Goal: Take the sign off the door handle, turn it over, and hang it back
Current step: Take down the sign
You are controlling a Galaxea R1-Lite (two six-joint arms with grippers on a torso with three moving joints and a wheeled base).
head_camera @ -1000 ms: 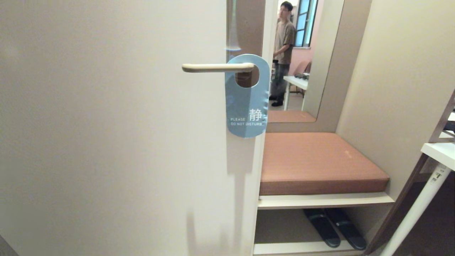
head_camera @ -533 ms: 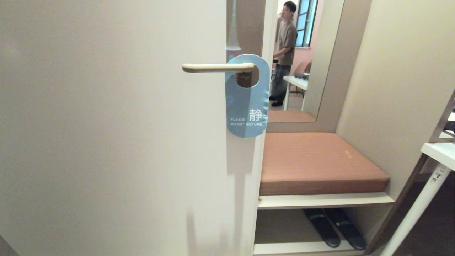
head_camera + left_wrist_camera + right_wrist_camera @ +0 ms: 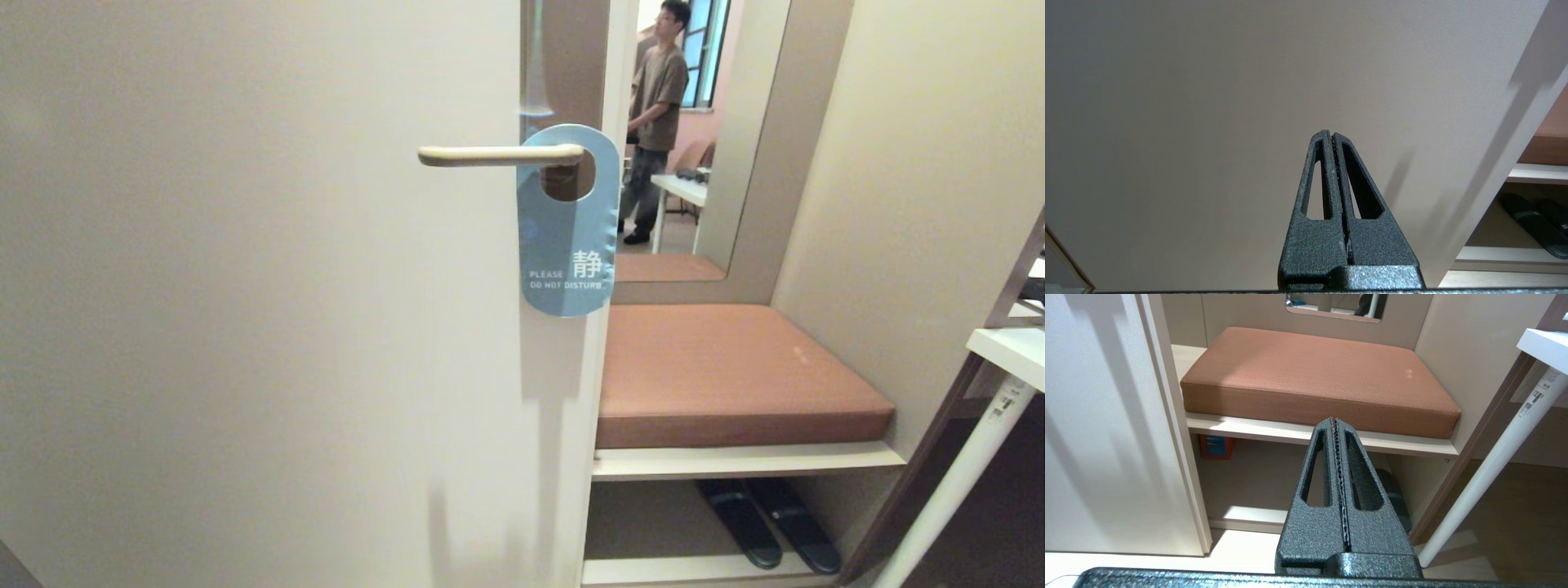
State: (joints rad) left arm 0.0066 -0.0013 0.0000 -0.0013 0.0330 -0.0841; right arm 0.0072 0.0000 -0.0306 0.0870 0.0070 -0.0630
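Observation:
In the head view the sign [image 3: 566, 245] hangs by its oval hole from the door handle [image 3: 498, 155], blue side out with white DO NOT DISTURB lettering. The handle is a slim cream lever on a brown backplate [image 3: 571, 65] near the door's right edge. Neither arm shows in the head view. My left gripper [image 3: 1331, 134] is shut and empty, low down, facing the plain cream door [image 3: 1208, 102]. My right gripper [image 3: 1335, 420] is shut and empty too, pointing at the shelf under the cushion [image 3: 1323, 375]. Neither wrist view shows the sign or the handle.
Right of the door [image 3: 245, 327] is an alcove with a brown bench cushion [image 3: 735, 367], a mirror [image 3: 694, 139] above it reflecting a person [image 3: 657, 106], and dark slippers [image 3: 767, 523] on the lower shelf. A white table leg [image 3: 955, 482] slants at the far right.
The person in the mirror has shifted slightly to the right. The sign, handle, door and both grippers are unchanged.

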